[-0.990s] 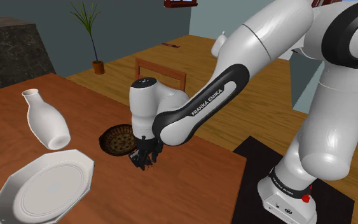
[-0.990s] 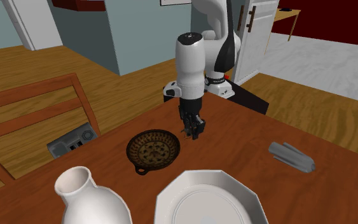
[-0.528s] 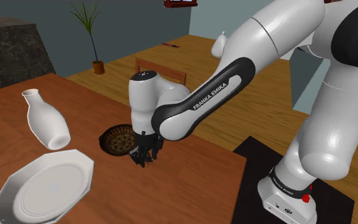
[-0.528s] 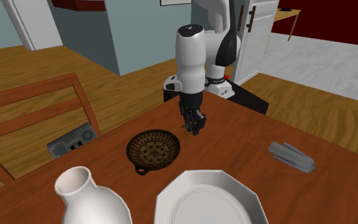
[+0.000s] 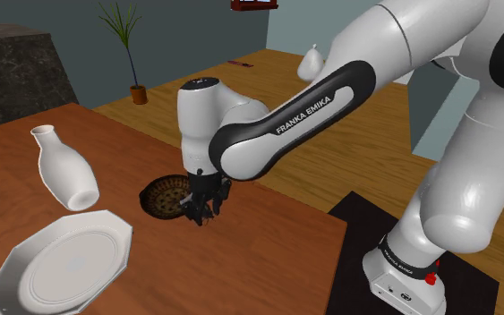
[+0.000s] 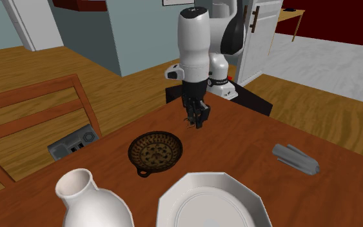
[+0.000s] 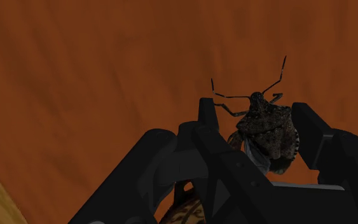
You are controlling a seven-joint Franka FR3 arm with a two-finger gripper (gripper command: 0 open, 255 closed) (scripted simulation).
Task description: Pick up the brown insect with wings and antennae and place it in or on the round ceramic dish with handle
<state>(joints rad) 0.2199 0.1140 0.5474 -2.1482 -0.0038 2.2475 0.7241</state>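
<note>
Brown stink bug (image 7: 268, 130) is pinched tight between the two black fingers of the gripper (image 6: 196, 119), up in the air near the round dark dish (image 6: 133, 149) with its little handle. The best way is to carry the bug over the middle of the dish, go down low, then let go softly. The white arm (image 5: 268, 148) bends over the wooden table (image 5: 268, 259) beside the dish, with the hand pointing straight down.

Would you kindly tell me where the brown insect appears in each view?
Wrist view: the insect clasped between the hand's fingers, over the table.
Shoulder view: in the hand, just right of the dark dish.
Second exterior view: in the hand, beyond the dish.
Shared landmark: the table beneath the hand.
</note>
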